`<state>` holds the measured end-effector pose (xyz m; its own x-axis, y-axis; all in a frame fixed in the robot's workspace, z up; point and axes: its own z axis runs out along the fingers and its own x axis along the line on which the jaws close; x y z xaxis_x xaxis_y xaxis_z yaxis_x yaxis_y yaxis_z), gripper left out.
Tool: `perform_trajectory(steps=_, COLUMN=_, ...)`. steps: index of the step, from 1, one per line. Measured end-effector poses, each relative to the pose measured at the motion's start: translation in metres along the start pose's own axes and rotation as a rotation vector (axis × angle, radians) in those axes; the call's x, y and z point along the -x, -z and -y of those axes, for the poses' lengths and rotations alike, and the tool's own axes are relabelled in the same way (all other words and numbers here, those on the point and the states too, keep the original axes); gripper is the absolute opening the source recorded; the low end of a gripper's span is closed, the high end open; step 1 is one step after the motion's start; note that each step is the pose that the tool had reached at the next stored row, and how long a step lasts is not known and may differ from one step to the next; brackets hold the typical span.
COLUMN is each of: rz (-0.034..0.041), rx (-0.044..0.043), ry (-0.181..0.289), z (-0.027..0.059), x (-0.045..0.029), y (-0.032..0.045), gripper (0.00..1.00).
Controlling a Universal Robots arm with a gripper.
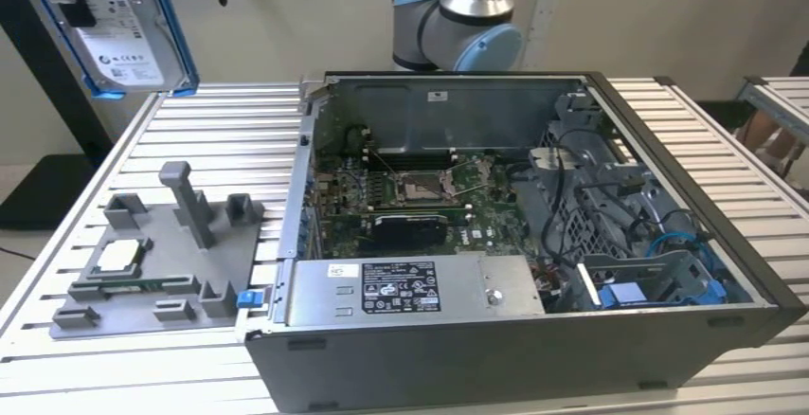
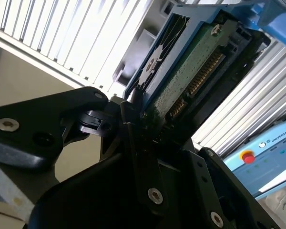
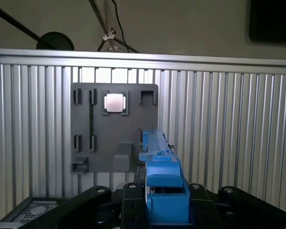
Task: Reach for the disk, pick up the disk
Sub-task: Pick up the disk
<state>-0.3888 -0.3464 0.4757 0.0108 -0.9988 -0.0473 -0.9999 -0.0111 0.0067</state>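
The slatted aluminium worktop (image 1: pixel 189 121) carries an open computer case (image 1: pixel 506 363), lying on its side with the motherboard exposed. The case takes up the middle and the exterior view's right. Behind the case stands the robot arm (image 1: pixel 461 17). On the exterior view's left, beside the case, lies a grey fixture plate (image 1: pixel 170 287) with upright posts and slots.

The disk (image 1: pixel 127 41) hangs in the air over the worktop's far corner on the exterior view's left. It is well apart from the case, held upright, and its white label faces the exterior camera inside the blue bracket. The end effector (image 2: pixel 150 126) is closed on the disk, with its black fingers (image 2: pixel 128 117) pressed against the disk's flat faces. A small square silver chip (image 1: pixel 116 256) sits in a recess of the fixture plate.
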Motion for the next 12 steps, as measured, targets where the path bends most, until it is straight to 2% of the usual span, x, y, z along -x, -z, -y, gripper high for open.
perform_trajectory(steps=4, rz=-0.0001, rx=0.0001, ry=0.0, z=0.0098, x=-0.0001, y=0.0001, gripper=0.0)
perform_trajectory(steps=9, rz=-0.0001, rx=0.0001, ry=0.0, z=0.0177, x=-0.0002, y=0.0002, gripper=0.0)
perform_trajectory(steps=12, rz=0.0, rx=0.0, ry=0.0, z=0.0276, x=-0.0003, y=0.0002, gripper=0.0)
